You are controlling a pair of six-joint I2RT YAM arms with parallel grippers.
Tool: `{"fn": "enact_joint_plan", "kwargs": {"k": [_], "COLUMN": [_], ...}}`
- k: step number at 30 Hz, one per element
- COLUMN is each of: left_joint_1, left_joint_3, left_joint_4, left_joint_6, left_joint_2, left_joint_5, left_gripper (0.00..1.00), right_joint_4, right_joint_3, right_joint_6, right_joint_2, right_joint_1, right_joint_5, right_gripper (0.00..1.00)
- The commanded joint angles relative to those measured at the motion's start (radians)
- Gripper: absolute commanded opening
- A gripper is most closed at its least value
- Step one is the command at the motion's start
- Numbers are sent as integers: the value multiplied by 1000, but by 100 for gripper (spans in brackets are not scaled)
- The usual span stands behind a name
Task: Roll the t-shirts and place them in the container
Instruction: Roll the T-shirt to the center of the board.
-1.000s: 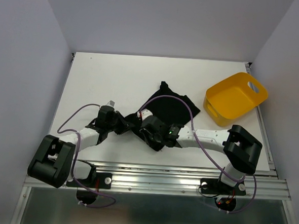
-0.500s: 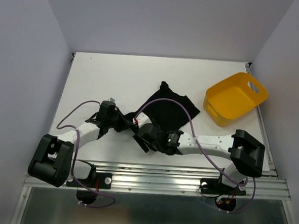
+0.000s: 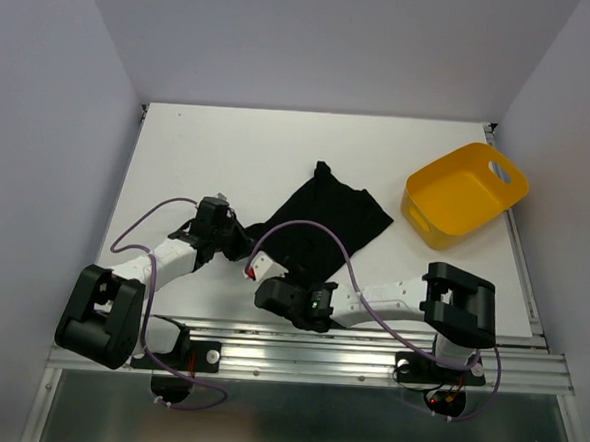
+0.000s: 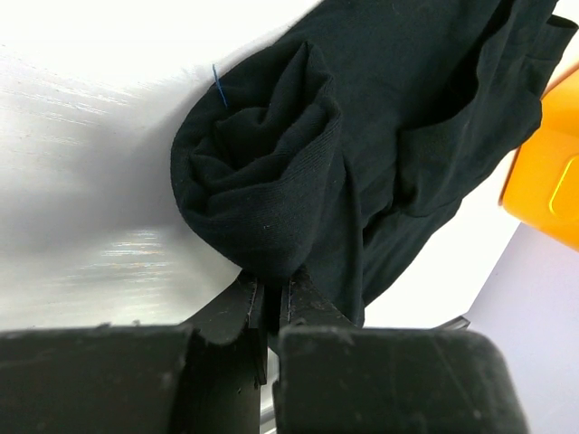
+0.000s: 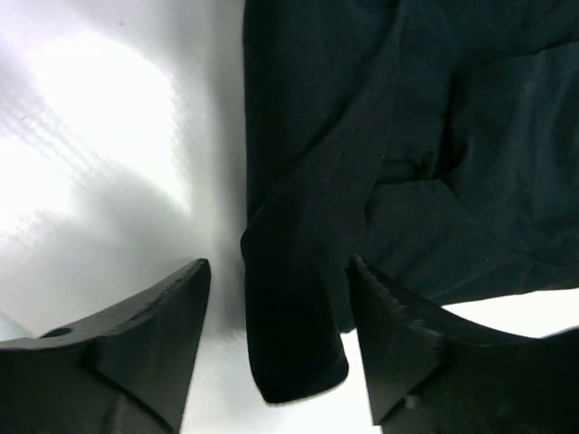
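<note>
- Table (image 3: 229, 147): white surface carrying all items.
- T-shirt (image 3: 325, 218): one black garment, lying near the middle of the table, left of the tub and apart from it. Its far part is spread flat. Its near-left end is wound into a loose roll (image 4: 262, 181).
- Tub (image 3: 427, 226): yellow plastic container at the right rear of the table, with a handle slot in its far wall. From above, its yellow floor and inner walls are in plain sight. The t-shirt lies wholly outside it.
- Left gripper (image 4: 269, 287): jaws almost together, nipping the lower edge of the roll, which bulges just beyond the tips.
- Right gripper (image 5: 276, 271): jaws spread wide, low over the table at the t-shirt's near edge. A folded strip of the black cloth runs between the two fingers (image 5: 154, 325) without being clamped.
</note>
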State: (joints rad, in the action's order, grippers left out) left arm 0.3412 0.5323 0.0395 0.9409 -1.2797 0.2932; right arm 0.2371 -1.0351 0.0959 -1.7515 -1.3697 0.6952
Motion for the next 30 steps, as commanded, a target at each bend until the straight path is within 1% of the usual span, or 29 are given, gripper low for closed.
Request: {"fn": "enact_joint_plan", "kwargs": {"k": [1, 3, 5, 6, 8, 9, 11, 12, 14, 15, 18, 19, 20, 21, 22, 23, 24, 26, 30], "left_joint_1": [7, 7, 5, 5, 5, 5, 7, 5, 7, 7, 7, 5, 7, 5, 5, 5, 7, 7, 5], "left_joint_3": [40, 43, 43, 46, 46, 47, 49, 51, 52, 57, 80, 89, 109, 118, 133, 143, 149, 173, 219], "left_joint_4": [-9, -10, -15, -18, -20, -20, -20, -18, -15, -16, -30, -38, -43, -77, -84, -90, -96, -119, -170], "left_joint_6": [-17, -19, -22, -24, -25, -27, -31, -34, -40, -48, -73, -80, -88, -103, -108, -114, -117, -128, -146], "left_joint_2": [14, 16, 19, 20, 23, 25, 28, 31, 46, 54, 66, 71, 72, 75, 83, 89, 95, 109, 131], "left_joint_5": [0, 0, -2, -3, -3, -3, 0, 1, 1, -2, -6, -11, -14, -20, -25, -26, -31, -42, -48], "left_gripper": [0, 0, 0, 0, 0, 0, 0, 0, 0, 1, 14, 25, 28, 37, 50, 53, 56, 61, 62], "right_joint_4": [-116, -128, -142, -142, -142, -142, -142, -142, -150, -162, -182, -192, -196, -199, -209, -211, -213, -214, -217], "right_joint_3": [7, 9, 12, 13, 17, 24, 32, 36, 52, 72, 104, 113, 118, 128, 135, 139, 142, 145, 141], "right_joint_6": [-24, -15, 2, 8, 22, 39, 63, 97, 131, 158, 191, 212, 223, 247, 257, 268, 284, 295, 295], "right_joint_2": [-26, -36, -31, -29, -26, -17, -3, 9, 58, 75, 135, 148, 161, 184, 191, 199, 205, 207, 207], "right_joint_1": [-6, -6, -6, -6, -6, 4, 14, 33, 58, 84, 125, 153, 168, 187, 222, 240, 259, 297, 340], "right_joint_5": [81, 86, 78, 75, 72, 60, 38, -1, -61, -122, -216, -277, -308, -374, -408, -445, -517, -568, -695], "right_gripper": [65, 53, 45, 38, 30, 21, 10, 2, 1, 1, 1, 1, 1, 1, 1, 1, 1, 1, 1]}}
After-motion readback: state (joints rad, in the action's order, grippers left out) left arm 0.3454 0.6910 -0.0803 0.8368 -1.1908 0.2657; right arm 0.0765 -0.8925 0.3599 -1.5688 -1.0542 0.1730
